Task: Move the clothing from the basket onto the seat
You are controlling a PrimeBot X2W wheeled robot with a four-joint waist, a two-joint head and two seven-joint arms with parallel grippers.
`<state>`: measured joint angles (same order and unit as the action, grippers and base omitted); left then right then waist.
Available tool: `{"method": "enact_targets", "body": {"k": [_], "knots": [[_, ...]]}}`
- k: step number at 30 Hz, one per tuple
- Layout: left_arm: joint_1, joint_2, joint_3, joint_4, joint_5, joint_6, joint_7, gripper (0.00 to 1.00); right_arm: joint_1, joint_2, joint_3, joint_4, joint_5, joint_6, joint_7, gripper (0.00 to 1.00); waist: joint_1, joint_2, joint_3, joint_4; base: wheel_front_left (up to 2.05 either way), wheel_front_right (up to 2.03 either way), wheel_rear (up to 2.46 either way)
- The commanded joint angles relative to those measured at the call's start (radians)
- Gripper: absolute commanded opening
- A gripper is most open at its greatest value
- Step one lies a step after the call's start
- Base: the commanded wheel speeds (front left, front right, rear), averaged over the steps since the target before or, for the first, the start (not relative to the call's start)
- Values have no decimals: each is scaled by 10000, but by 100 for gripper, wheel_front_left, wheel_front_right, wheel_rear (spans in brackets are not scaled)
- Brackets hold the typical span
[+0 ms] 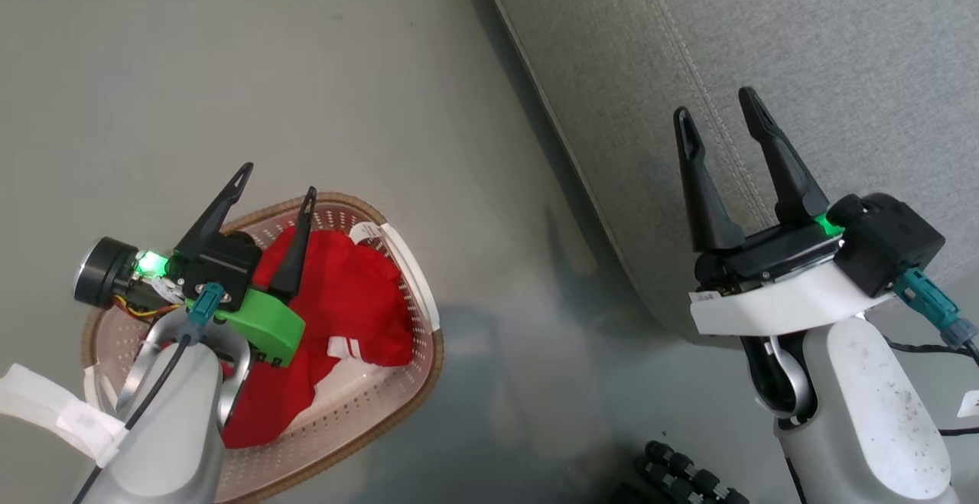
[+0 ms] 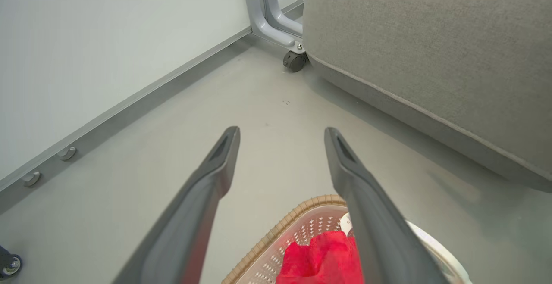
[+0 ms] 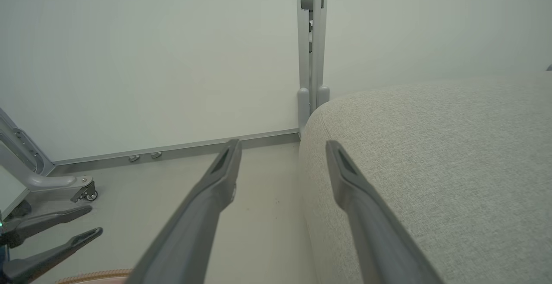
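All clothing (image 1: pixel 352 297) in sight lies in the basket (image 1: pixel 359 401), none on the seat (image 1: pixel 765 45) beside it; my left gripper (image 1: pixel 279 180), above the basket, and right gripper (image 1: pixel 713 104) gape empty.

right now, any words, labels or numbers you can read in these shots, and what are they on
Nothing is legible.
White tag on the clothing in the basket: print too small to read.
White sticker at the head view's right edge: cut off and blurred.
White tape at the head view's lower left: blurred, unreadable.

Red clothing (image 1: pixel 352 297) lies crumpled in the cream basket (image 1: pixel 359 401) near the grey seat (image 1: pixel 765 45).
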<state>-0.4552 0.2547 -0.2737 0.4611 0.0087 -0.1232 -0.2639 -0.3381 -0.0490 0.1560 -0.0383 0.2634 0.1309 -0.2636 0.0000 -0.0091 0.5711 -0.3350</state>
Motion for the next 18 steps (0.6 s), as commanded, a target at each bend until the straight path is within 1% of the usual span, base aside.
{"method": "enact_targets", "body": {"k": [1, 8, 18], "knots": [[-267, 150, -69, 155, 18, -29, -10, 100, -168, -26, 17, -77, 37, -3, -18, 100, 0, 91, 412, -127, 0, 0, 0], [-641, 517, -519, 1085, -30, -56, -9, 100, -479, -24, 100, -276, 5, -3, -18, 100, 0, 91, 1057, -211, 0, 0, 0], [-1249, 943, -1458, 2563, -82, -84, -10, 100, -784, -26, 233, -479, 50, -3, -19, 100, 0, 91, 1806, -299, 0, 0, 0]]}}
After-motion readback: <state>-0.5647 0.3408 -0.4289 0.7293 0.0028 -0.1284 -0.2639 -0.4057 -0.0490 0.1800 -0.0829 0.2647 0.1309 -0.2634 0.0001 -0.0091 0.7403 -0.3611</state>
